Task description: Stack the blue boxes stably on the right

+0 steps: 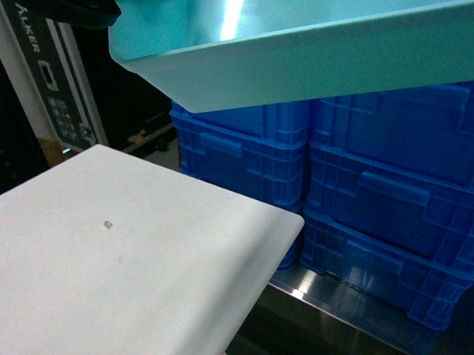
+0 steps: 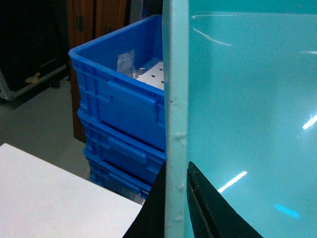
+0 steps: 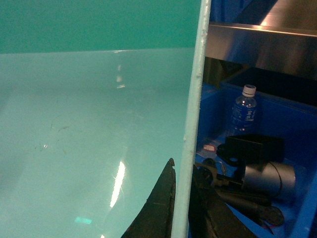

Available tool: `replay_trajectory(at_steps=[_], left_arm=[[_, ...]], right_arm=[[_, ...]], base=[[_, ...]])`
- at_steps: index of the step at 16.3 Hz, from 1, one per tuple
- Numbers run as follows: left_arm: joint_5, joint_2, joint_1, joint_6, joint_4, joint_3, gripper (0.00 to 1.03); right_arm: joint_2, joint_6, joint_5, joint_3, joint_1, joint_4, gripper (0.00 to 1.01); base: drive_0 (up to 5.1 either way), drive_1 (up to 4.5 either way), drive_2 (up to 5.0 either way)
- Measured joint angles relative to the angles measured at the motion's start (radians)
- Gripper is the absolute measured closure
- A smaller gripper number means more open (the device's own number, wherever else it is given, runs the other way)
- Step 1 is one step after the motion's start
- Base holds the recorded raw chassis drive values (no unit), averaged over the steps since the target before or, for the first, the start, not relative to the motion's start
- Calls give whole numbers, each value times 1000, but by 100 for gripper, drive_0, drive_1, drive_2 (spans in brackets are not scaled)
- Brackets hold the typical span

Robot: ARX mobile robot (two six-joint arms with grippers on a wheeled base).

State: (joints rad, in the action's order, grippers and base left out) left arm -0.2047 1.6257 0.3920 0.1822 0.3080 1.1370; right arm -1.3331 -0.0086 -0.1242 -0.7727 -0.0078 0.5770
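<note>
Smooth turquoise tub (image 1: 310,60), thin flared rim, ribbed blue crates (image 1: 398,184)

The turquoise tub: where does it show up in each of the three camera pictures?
Head: the turquoise tub fills the top, held above the stacked royal-blue crates.
Left wrist: it fills the right half, its rim pinched by the left end effector.
Right wrist: it fills the left, rim pinched by the right end effector.
Shared landmark: the blue crates.

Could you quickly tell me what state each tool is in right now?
Left tool: closed on the turquoise tub rim.
Right tool: closed on the tub's opposite rim.
</note>
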Motion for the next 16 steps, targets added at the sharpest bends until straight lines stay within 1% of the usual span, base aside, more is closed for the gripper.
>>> replay_trajectory(at_steps=[16], left_arm=[[0,0,0,-1,0,0,95]], right_arm=[[0,0,0,0,0,0,94]], base=[[0,0,0]])
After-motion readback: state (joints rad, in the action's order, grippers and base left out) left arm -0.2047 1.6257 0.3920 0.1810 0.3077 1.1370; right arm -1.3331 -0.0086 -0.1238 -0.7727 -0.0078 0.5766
